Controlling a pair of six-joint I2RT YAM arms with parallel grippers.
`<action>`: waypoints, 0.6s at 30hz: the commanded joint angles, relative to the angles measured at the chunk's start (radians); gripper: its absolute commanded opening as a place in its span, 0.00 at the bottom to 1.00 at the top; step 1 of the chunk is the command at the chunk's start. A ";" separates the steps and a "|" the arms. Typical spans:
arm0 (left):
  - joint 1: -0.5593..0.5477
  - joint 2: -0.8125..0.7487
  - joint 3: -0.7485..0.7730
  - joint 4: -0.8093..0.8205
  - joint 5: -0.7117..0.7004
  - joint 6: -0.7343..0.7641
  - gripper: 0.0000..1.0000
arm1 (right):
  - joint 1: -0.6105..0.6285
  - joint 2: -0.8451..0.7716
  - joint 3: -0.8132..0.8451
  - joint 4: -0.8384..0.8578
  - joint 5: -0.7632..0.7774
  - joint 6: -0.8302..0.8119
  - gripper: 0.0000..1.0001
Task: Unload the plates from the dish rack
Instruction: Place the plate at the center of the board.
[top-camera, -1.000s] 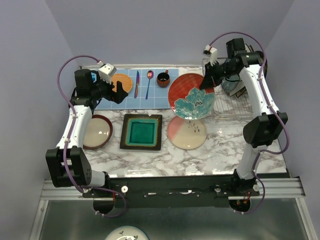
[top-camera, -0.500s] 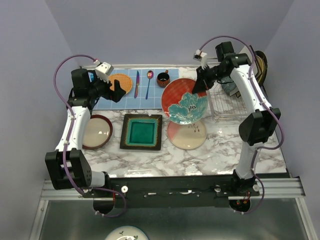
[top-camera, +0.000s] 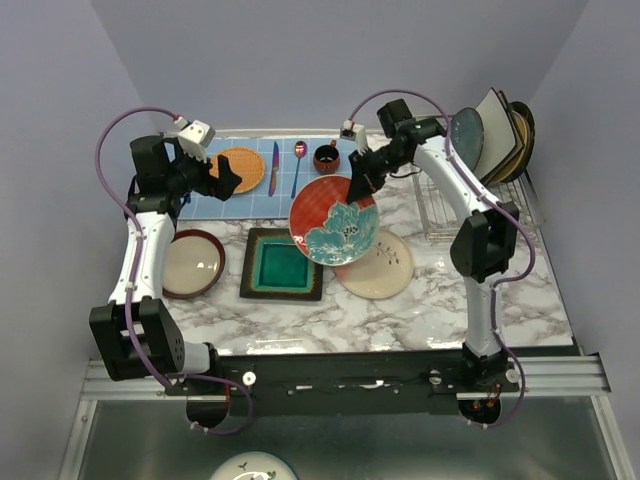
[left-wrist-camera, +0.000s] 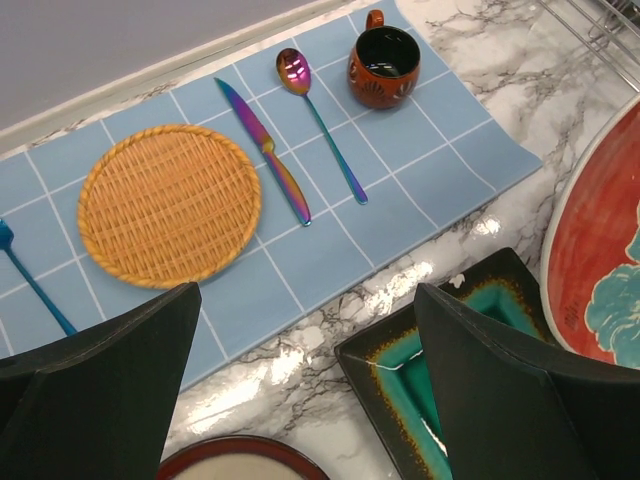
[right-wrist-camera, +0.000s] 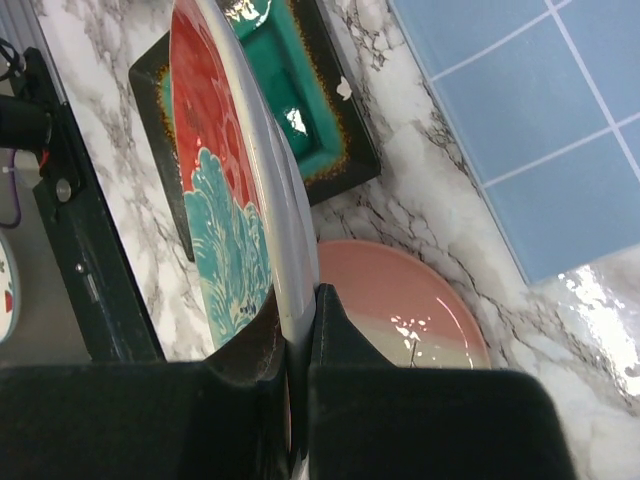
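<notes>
1. Table (top-camera: 440, 300). It carries everything below. The unloaded plates lie flat on it, which I read as the drop zone.

2. Rack (top-camera: 432, 207). It stands to the right of the right claw (top-camera: 360, 183) and well apart from it. Its prongs hold several plates (top-camera: 492, 125) on edge at the far end. The near slots show bare wire. The unloading is judged to be about half done.

3. Blue mat (top-camera: 240, 205). It lies under and beyond the left claw (left-wrist-camera: 305, 300). It holds a place setting, not rack items.

4. Flowered plate (top-camera: 335, 222). The right claw is clamped on the plate's rim, one finger on each face, as the right wrist view shows (right-wrist-camera: 298, 320). The plate hangs tilted in the air below the claw, over the table. An edge grip suits a plate drawn from between prongs.

5. Teal plate (top-camera: 285, 263), pink plate (top-camera: 388, 272), red-rimmed plate (top-camera: 193, 263). All lie flat and apart from one another. The teal and pink plates lie just below the right claw's load. The red-rimmed plate lies nearest the left claw.

6. Left claw. Its fingers stand wide apart and hold nothing. It hovers over the blue mat's near edge.

7. Woven mat (left-wrist-camera: 168, 203), knife (left-wrist-camera: 265, 150), spoon (left-wrist-camera: 320, 120) and cup (left-wrist-camera: 384, 66). All lie on the blue mat beyond the left claw. Nothing shows inside the cup.
</notes>
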 joint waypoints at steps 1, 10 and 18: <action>0.020 -0.020 0.042 0.012 -0.011 -0.001 0.97 | 0.031 0.026 0.056 0.062 -0.119 0.058 0.01; 0.027 -0.021 0.052 0.022 -0.017 -0.001 0.97 | 0.077 0.111 0.147 0.119 -0.238 0.132 0.01; 0.029 -0.015 0.035 0.024 -0.021 0.016 0.97 | 0.126 0.173 0.165 0.229 -0.381 0.252 0.01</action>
